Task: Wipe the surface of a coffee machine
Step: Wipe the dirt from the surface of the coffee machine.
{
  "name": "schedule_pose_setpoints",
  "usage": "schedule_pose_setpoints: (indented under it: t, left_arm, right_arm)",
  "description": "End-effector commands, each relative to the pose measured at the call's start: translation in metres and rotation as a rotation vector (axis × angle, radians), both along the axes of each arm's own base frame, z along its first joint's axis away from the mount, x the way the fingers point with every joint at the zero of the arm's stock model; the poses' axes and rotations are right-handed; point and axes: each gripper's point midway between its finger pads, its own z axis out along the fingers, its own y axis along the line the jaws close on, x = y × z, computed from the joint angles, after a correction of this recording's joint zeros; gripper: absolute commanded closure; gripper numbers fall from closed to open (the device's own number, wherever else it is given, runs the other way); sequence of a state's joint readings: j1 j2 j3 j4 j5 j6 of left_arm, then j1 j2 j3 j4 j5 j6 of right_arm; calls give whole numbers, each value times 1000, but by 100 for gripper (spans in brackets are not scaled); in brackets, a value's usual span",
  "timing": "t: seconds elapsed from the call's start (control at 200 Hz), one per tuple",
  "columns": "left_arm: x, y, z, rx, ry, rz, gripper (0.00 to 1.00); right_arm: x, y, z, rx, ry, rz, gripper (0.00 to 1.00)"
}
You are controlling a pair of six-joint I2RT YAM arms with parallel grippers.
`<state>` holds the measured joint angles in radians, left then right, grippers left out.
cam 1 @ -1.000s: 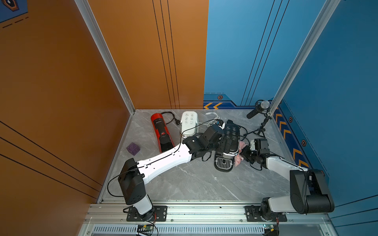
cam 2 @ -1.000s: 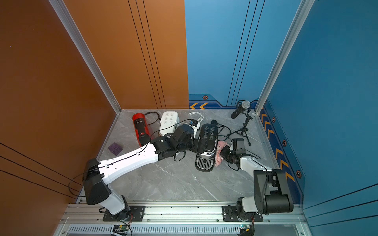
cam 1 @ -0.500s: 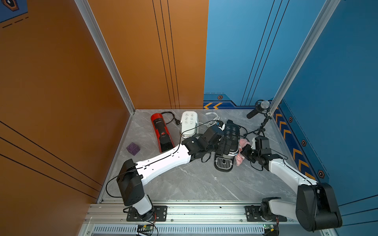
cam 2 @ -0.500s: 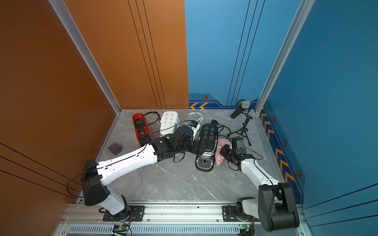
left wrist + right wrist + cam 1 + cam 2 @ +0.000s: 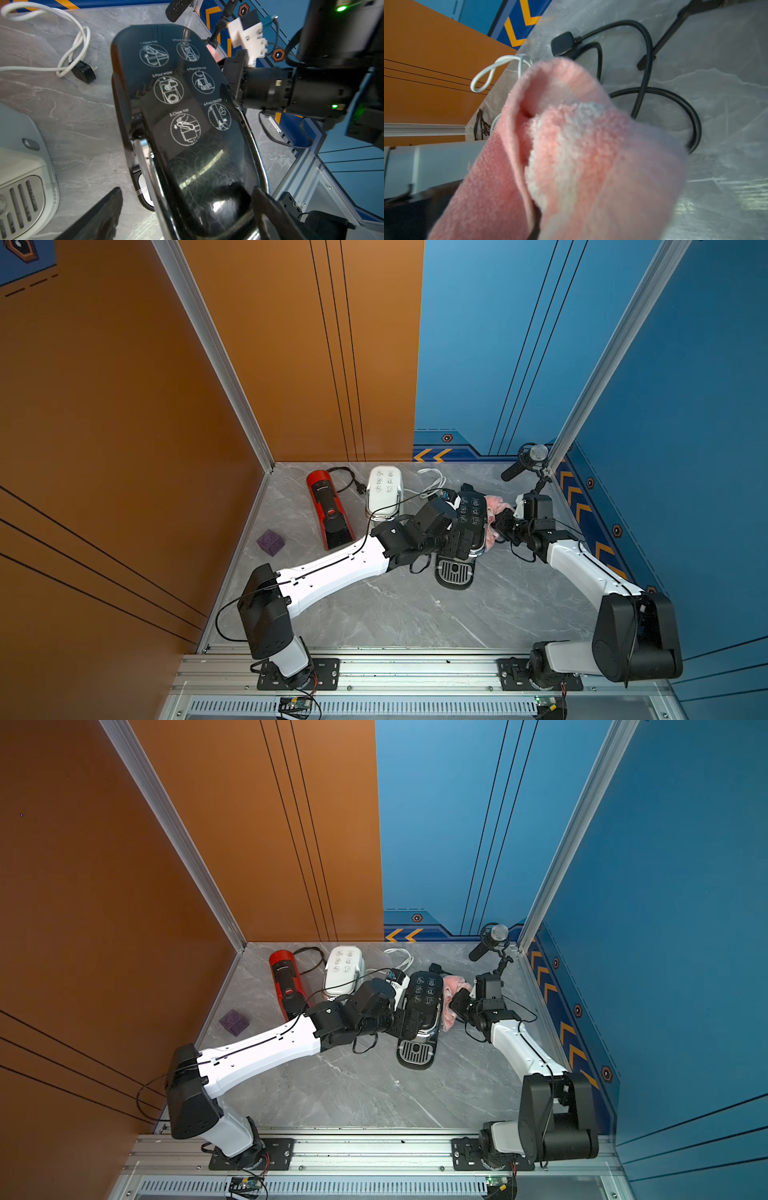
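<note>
The right gripper (image 5: 500,523) is clamped on a pink cloth (image 5: 492,509), which is pressed to the right flank of the black coffee machine (image 5: 473,512) near its rear. Over the last second the cloth has slid there from beside the drip tray (image 5: 454,572). The left gripper (image 5: 187,193) stands wide, its fingers (image 5: 104,209) straddling the machine's front, with a strip of table (image 5: 83,124) showing beside one. All views but the right wrist view show the lid's printed pictograms (image 5: 168,90). The right wrist view is mostly cloth, with a black power cord (image 5: 645,62) behind.
</note>
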<state>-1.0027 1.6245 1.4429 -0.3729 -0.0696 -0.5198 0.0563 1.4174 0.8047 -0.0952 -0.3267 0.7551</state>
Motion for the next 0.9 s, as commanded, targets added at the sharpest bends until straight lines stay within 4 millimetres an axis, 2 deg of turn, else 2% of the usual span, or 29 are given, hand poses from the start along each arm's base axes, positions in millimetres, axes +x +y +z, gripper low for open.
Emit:
schedule_pose_setpoints:
  t: [0.0,0.105,0.235,0.39,0.48,0.56,0.636,0.756,0.891]
  left_arm:
    - [-19,9,-11,37,54,-26,3]
    - [-22,9,-11,32,62,-31,3]
    - [-27,10,-11,26,69,-37,3]
    - [-34,4,-9,17,73,-56,3]
    - [-37,0,-4,4,72,-70,3]
    - [-39,-1,2,-9,67,-75,3]
    - [-41,-3,7,-20,65,-80,2]
    - [-41,-7,9,-25,68,-90,2]
    - [-39,-12,10,-26,59,-98,2]
  right_arm:
    - [-10,4,-39,-24,55,28,100]
    - [-27,8,-74,-35,120,36,100]
    - [-57,11,-103,-45,186,43,100]
    - [-81,10,-103,-47,199,52,100]
    - [-89,14,-89,-43,191,73,100]
    - [-96,14,-69,-61,168,84,100]
    - [-100,3,-45,-123,135,68,100]
    - [-103,-26,-8,-247,105,4,100]
    - [-98,-43,25,-253,59,-41,100]
